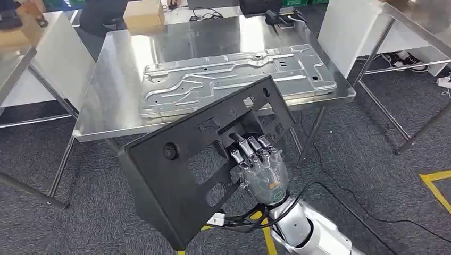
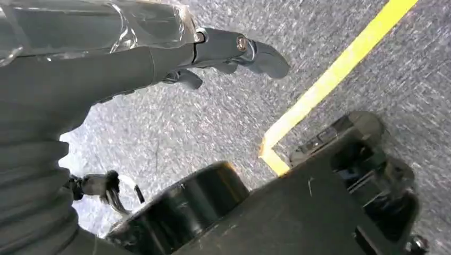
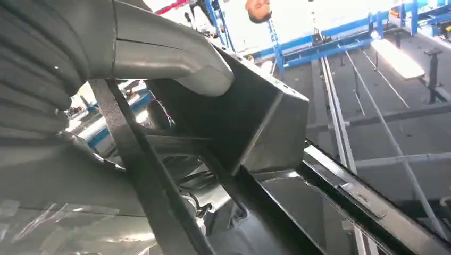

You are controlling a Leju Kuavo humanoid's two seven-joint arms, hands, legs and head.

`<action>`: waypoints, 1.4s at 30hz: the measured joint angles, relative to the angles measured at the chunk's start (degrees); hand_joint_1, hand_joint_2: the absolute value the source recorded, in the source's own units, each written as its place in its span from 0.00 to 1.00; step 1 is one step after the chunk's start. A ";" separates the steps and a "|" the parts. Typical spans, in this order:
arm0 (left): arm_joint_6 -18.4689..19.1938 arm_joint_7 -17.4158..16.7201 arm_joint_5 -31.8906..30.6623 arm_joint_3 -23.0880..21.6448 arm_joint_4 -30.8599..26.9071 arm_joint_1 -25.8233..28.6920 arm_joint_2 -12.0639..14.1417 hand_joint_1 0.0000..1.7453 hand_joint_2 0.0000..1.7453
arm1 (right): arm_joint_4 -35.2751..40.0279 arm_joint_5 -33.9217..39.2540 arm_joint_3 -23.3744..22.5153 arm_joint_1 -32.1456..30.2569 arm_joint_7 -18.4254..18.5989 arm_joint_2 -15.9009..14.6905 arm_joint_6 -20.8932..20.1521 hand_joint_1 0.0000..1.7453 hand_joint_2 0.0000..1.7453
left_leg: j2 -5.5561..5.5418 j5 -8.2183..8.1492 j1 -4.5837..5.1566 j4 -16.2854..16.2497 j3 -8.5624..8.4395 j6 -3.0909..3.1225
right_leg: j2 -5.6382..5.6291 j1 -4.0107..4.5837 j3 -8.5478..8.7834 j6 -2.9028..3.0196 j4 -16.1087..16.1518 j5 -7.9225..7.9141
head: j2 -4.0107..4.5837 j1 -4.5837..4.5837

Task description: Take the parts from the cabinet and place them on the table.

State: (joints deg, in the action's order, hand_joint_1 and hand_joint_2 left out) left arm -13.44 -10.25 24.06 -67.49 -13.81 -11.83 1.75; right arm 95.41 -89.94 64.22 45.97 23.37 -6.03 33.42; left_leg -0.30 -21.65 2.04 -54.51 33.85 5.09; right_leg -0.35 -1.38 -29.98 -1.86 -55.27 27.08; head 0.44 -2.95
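gripping black panel (image 1: 205, 159), right hand (image 1: 260, 167), near steel table (image 1: 114, 79).

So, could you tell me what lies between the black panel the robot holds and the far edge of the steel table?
In the head view, a silver stamped metal plate lies flat on the steel table beyond the black panel that the right hand grips.

a large black plastic panel (image 1: 197, 170), cut with rectangular openings and a round knob, hangs tilted in the air just off the table's (image 1: 106, 106) near edge, gripped by the right hand (image 1: 260, 170). a stamped silver metal plate (image 1: 234, 79) lies flat across the table's middle.
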 joint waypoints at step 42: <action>-0.42 0.44 -0.09 0.22 0.04 1.21 -0.04 0.00 1.00 | -0.15 -0.02 0.44 -1.40 0.35 0.09 -1.68 1.00 1.00 | -0.29 -1.80 -1.36 3.09 -5.86 -0.93 | 0.18 -0.26 -7.08 -2.25 -6.73 -1.64 | 0.00 -0.07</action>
State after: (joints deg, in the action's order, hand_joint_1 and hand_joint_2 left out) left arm -13.86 -9.81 23.98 -67.28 -13.77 -10.61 1.70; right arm 95.25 -89.96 64.65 44.58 23.71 -5.95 31.74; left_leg -0.59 -23.46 0.68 -51.42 27.99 4.17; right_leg -0.17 -1.64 -37.07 -4.12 -62.00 25.44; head 0.44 -3.02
